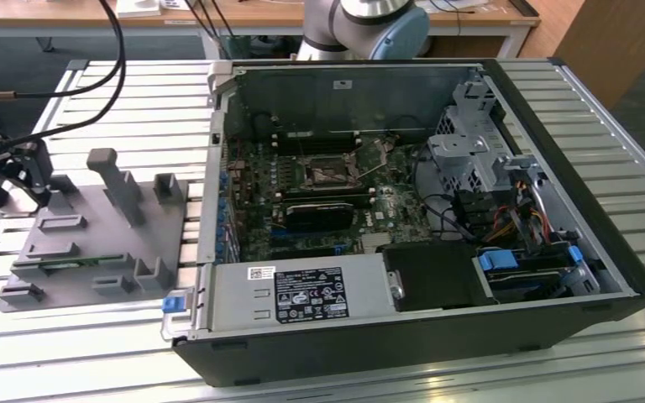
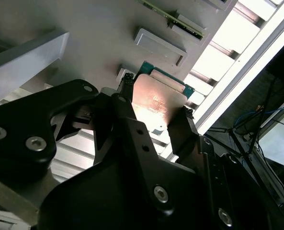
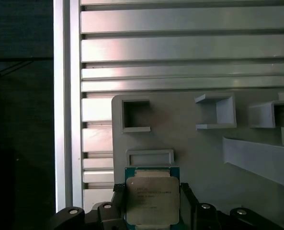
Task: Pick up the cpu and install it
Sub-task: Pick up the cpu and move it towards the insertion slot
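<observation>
Cpu clamped between the closed jaws of the gripper, over the grey fixture plate.

Held by two opposite edges only, silver lid facing the first wrist view; well apart from the open computer case and the socket on its board, off toward the exterior view's right. Narrow edge hold, so prone to slipping or tilting under a jolt; any skew at the socket likely to bend contacts or land a corner on the metal frame.
</observation>
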Motion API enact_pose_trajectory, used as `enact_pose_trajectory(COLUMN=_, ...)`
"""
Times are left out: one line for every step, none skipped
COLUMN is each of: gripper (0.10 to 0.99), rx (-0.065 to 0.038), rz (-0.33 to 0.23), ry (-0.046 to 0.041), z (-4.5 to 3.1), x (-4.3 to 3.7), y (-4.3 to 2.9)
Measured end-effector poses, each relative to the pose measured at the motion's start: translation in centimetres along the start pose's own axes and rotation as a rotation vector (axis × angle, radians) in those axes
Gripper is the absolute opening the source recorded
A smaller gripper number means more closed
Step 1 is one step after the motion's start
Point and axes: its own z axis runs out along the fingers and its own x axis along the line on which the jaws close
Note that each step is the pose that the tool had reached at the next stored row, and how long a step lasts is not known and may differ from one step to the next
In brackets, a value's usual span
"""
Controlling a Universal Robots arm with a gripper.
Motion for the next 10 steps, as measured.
enact_pose_trajectory(gripper=0.537, rx=0.0, rz=0.0, ry=-0.0001, z=-0.12, x=0.0, y=0.01)
enact_pose_trajectory(gripper=0.537, rx=0.0, rz=0.0, ry=0.0, z=-0.22, x=0.0, y=0.01)
enact_pose_trajectory(gripper=0.537, rx=0.0, rz=0.0, ry=-0.0001, z=-0.31, x=0.0, y=0.02)
enact_pose_trajectory(gripper=0.537, rx=0.0, rz=0.0, ry=0.0, z=-0.42, x=0.0, y=0.02)
enact_pose_trajectory(gripper=0.537, rx=0.0, rz=0.0, ry=0.0, z=-0.51, x=0.0, y=0.03)
enact_pose_trajectory(gripper=0.537, rx=0.0, rz=0.0, ry=0.0, z=-0.62, x=0.0, y=0.03)
enact_pose_trajectory(gripper=0.537, rx=0.0, rz=0.0, ry=0.0, z=-0.71, x=0.0, y=0.04)
enact_pose_trajectory(gripper=0.537, rx=0.0, rz=0.0, ry=0.0, z=-0.81, x=0.0, y=0.04)
enact_pose_trajectory(gripper=0.537, rx=0.0, rz=0.0, ry=0.0, z=-0.91, x=0.0, y=0.05)
enact_pose_trajectory(gripper=0.537, rx=0.0, rz=0.0, ry=0.0, z=-1.0, x=0.0, y=0.05)
